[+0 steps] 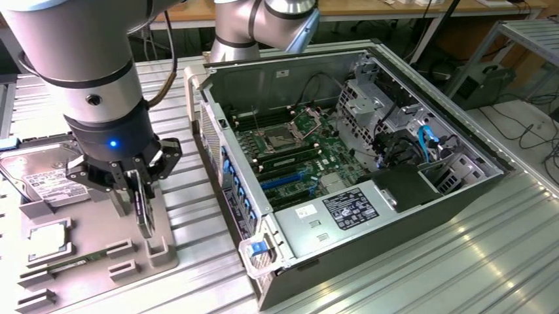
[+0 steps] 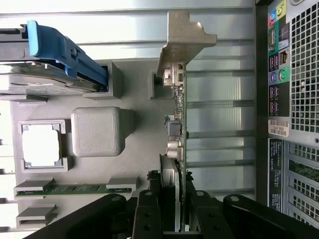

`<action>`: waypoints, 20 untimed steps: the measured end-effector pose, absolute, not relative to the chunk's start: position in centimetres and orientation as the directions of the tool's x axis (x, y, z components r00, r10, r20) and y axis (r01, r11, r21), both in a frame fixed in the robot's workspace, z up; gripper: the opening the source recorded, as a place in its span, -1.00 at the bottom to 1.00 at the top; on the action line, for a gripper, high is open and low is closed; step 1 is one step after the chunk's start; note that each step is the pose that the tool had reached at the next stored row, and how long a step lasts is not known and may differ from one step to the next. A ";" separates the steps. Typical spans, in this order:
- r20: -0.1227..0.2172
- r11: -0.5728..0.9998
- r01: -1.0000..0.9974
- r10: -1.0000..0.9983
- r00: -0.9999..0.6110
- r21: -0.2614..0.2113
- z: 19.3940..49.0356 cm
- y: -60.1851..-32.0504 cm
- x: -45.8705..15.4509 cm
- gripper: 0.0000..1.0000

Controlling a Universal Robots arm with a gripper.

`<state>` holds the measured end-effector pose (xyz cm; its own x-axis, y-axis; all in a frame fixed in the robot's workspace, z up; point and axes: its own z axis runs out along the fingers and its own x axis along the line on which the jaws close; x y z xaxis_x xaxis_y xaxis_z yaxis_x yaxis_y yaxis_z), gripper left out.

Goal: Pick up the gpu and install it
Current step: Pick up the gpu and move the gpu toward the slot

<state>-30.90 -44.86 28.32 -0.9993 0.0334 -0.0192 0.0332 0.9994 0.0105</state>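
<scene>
The end effector [image 1: 135, 186] is gripping the gpu [image 1: 145, 212] edge-on, its long axis running level over the tray [image 1: 88, 265] — the open case [image 1: 393, 261] is waiting to the exterior view's right.

Beside the computer case [image 1: 288, 72], the ribbed metal table [image 1: 454, 261] is gleaming glossily; the plastic tray [image 1: 91, 222] is looking matt grey, and the gpu [image 2: 181, 124] is showing a dull pale metal bracket [image 2: 185, 42].

Thin dark gpu [image 2: 179, 119], upright, edge-on
</scene>
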 end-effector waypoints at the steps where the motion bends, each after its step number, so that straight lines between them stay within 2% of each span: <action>1: -0.019 0.999 0.033 0.033 -0.999 0.011 28.5 -44.9 -30.9 -0.45; 20: -0.019 0.999 0.033 0.033 -0.999 0.010 32.6 -44.9 -30.9 -0.45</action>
